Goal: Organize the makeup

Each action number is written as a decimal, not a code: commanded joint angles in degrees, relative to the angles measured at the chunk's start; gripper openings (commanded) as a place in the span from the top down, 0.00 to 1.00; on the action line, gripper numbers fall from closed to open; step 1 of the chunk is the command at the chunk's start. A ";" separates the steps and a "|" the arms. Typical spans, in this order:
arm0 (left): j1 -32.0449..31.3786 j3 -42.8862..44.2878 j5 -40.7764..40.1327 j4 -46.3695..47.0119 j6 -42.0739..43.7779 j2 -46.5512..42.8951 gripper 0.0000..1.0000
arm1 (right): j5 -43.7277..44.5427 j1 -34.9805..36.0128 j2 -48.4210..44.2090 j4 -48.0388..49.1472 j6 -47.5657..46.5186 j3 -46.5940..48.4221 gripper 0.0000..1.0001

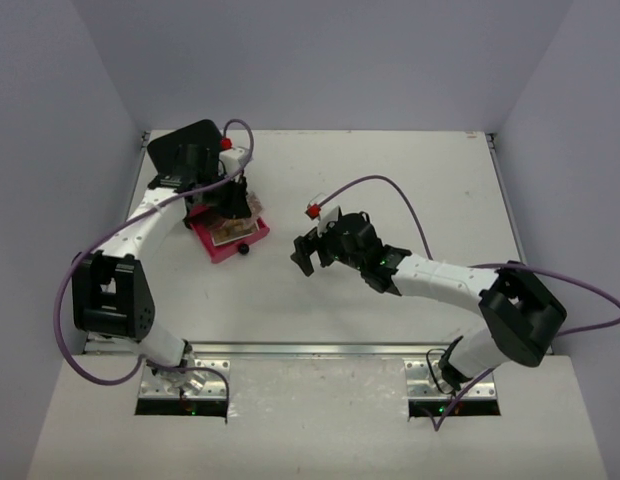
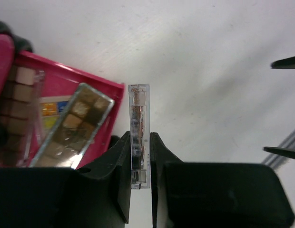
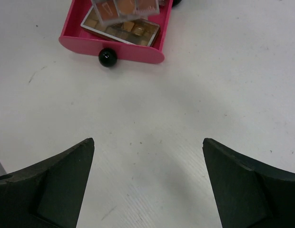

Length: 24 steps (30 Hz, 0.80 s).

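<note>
Left end effector [image 2: 139, 138] clamped on a slim clear palette [image 2: 139, 107] held edge-on just beside the pink drawer [image 2: 73, 71]; right end effector [image 3: 147, 141] wide open and empty over the worktop [image 3: 195, 95].

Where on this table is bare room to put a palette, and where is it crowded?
Bare: the white table right of the pink plastic drawer, and the strip between that drawer and the open right gripper. Crowded: the drawer itself, stacked with brownish palettes, where the left gripper holds a clear-cased palette.
</note>
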 commanded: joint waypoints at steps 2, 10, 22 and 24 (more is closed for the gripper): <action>6.68 -0.47 1.35 1.30 7.15 1.64 1.00 | -0.99 0.00 -2.12 2.42 2.97 -2.60 0.05; 8.75 0.03 0.53 0.75 11.54 6.70 1.00 | -2.13 0.00 -2.55 1.64 3.79 -3.59 0.05; 8.84 0.68 0.87 -0.30 14.94 12.26 1.00 | -3.81 0.00 -1.23 0.75 4.49 -2.95 0.05; 8.84 0.76 0.80 -0.31 15.11 12.93 0.96 | -4.01 0.09 -1.11 0.43 4.40 -2.54 0.05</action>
